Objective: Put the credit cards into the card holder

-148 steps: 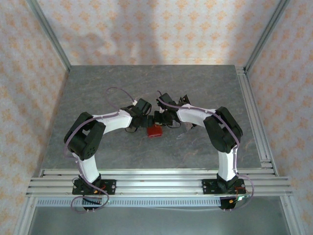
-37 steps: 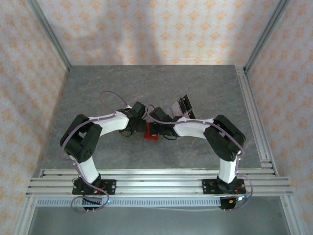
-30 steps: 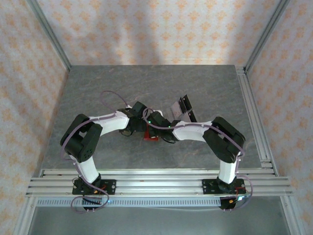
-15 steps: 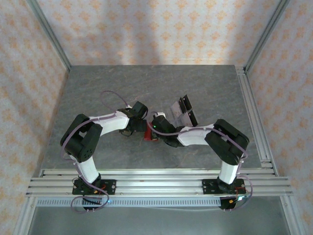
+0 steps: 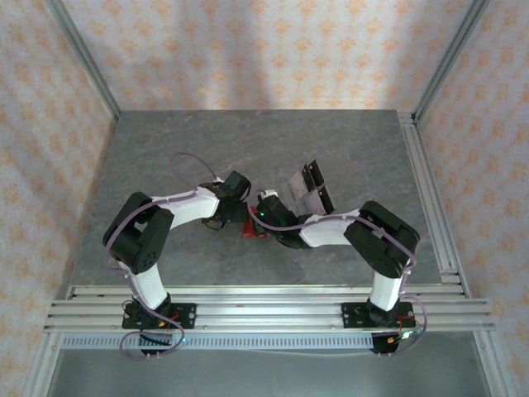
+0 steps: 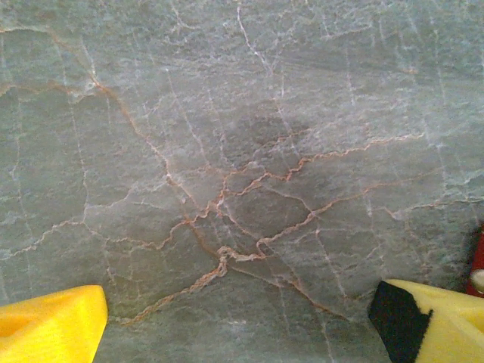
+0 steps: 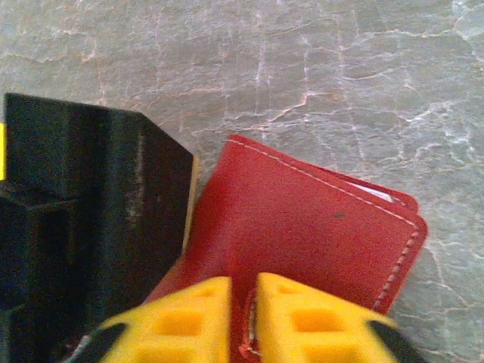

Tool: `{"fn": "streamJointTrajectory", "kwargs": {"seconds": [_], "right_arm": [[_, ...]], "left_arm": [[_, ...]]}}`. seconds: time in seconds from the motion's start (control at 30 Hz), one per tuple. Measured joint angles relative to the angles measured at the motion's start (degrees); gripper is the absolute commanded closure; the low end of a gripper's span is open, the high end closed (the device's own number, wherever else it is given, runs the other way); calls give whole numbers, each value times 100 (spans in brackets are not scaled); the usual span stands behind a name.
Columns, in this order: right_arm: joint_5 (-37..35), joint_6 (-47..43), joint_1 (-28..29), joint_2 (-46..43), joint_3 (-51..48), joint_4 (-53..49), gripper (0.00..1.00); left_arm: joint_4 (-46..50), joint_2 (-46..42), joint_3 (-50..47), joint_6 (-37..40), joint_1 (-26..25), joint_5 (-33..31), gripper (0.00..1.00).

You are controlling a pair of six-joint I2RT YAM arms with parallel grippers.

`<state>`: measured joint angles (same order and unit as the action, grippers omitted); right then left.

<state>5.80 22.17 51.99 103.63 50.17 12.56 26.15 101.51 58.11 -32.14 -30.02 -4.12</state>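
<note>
Right pincer first: its two yellow fingers stand almost together, with only a thin slit between them, at the near edge of the card holder. Whether they press on that edge or only hover over it, I cannot tell. The card holder is red and folded shut. It lies flat on the grey marbled table, a little turned. At its far right edge a thin pale strip looks out from the fold; whether it is a card or the lining, I cannot say. The black body of my left pincer is at the holder's left side.

My left pincer has its fingers wide apart, with only bare table between them. A small piece of red shows at the right border of that view.

Seen from above, both my wrists meet at the holder in the middle of the table. The credit cards, pale with black bands, lie overlapping just behind my right arm, apart from the holder.
</note>
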Motion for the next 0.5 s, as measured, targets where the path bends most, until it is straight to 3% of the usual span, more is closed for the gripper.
{"fn": "streamJointTrajectory", "kwargs": {"seconds": [0.3, 0.5], "right_arm": [[236, -256, -68, -26, 1187, -2450, 40], [590, -400, -229, -542, 1521, -3410, 24]], "left_arm": [[341, 2, 188, 46, 7, -105, 5], [463, -2, 638, 68, 190, -133, 5]]}}
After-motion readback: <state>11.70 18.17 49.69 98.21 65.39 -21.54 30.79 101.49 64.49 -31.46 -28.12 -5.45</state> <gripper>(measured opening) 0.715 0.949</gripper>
